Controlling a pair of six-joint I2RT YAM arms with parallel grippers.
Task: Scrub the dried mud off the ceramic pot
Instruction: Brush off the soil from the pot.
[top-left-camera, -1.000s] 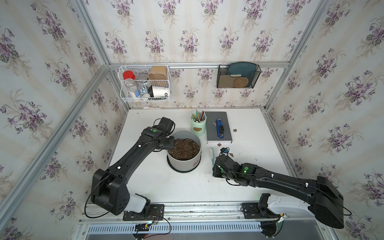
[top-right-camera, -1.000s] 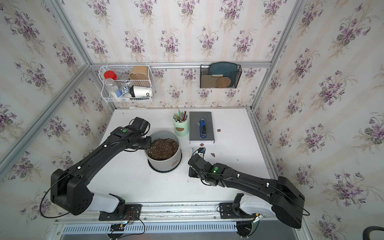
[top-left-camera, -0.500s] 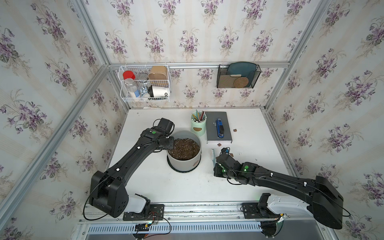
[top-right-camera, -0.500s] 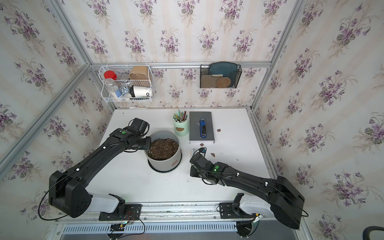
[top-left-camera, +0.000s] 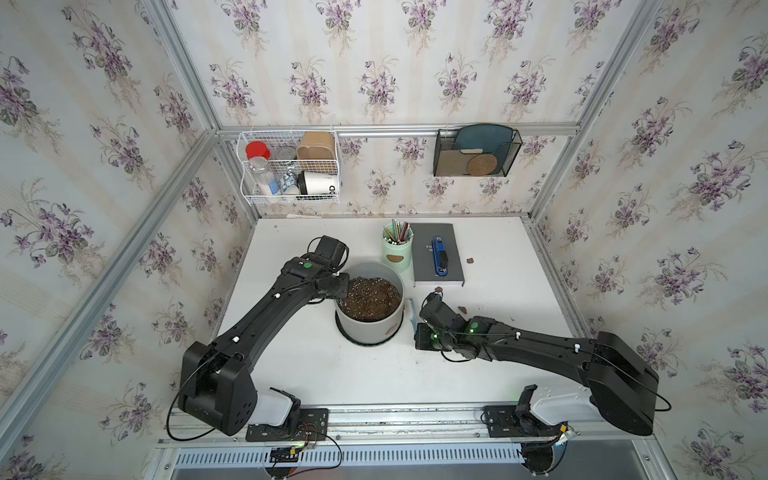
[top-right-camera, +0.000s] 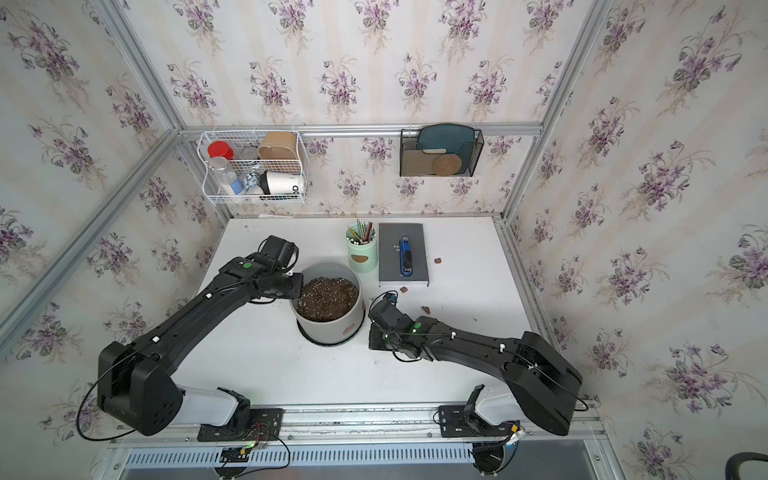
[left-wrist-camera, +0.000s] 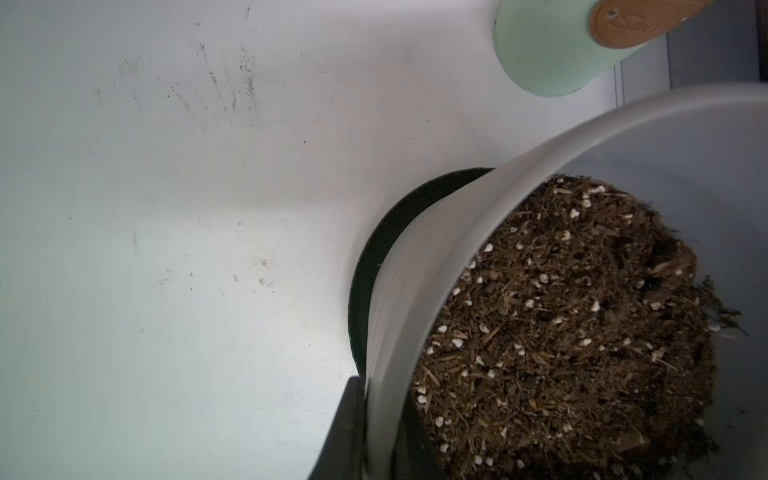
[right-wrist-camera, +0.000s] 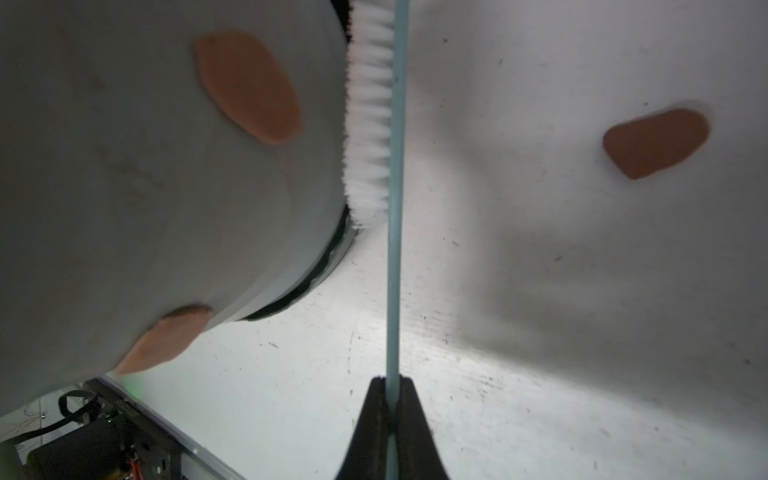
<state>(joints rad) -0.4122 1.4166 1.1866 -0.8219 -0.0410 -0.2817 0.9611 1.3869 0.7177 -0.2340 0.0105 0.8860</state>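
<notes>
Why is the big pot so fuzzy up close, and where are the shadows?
Right wrist view: the ceramic pot and its dried mud sit too close, so they blur; a shadow dims the table beside the brush. Left wrist view: the pot's rim is soft, the soil sharper.

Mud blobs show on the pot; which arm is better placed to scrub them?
Right. The right pincer is shut on the brush, bristles against the ceramic pot beside the dried mud. The left pincer clamps the rim.
</notes>
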